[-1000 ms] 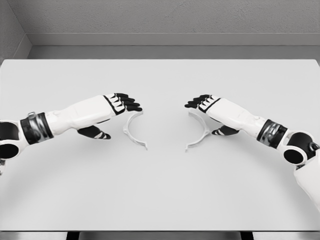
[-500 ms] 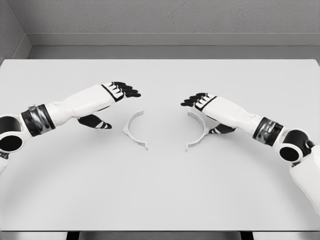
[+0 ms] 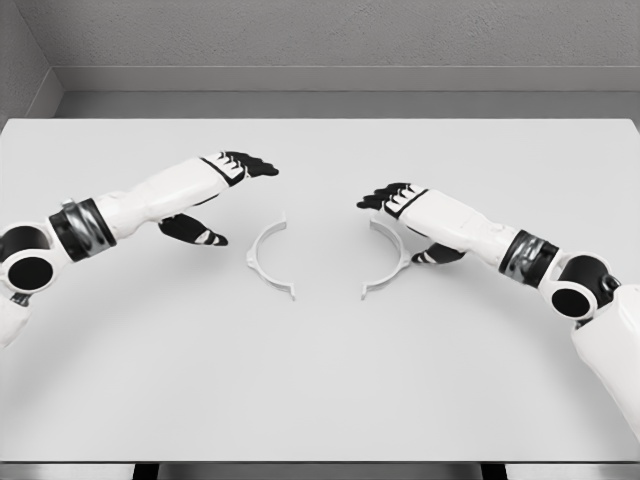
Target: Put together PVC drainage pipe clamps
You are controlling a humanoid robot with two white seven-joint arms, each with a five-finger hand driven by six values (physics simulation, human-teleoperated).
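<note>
Two white half-ring clamps lie flat on a pale bench (image 3: 320, 400), open sides facing each other across a gap, near the middle of the surface. The left clamp (image 3: 262, 258) curves like a letter C turned to open rightward; the right clamp (image 3: 392, 262) mirrors it, opening leftward. They are near one another but clearly apart, not joined.

Both arms reach in from the sides. The left hand (image 3: 222, 185) is held above and to the left of its clamp, fingers extended and relaxed, thumb hanging below, holding nothing. Over the last second it has lifted and drawn back toward the upper left; it had been low with its fingertips just over the clamp's upper end, and now there is clear bench between them. The left clamp has not moved.

The right hand (image 3: 405, 215) sits low over the upper part of its clamp, fingers stretched out flat, thumb tucked beneath near the ring's outer curve (whether it actually touches the plastic cannot be told). It grips nothing. This hand has slid a little to the left, and the right clamp has shifted leftward with it, so the gap between the halves is slightly narrower.

Judging from this, the right hand seems to be nudging its half toward the other, while the left has backed off. Assembly is still at an early stage: the halves must yet meet end to end.
</note>
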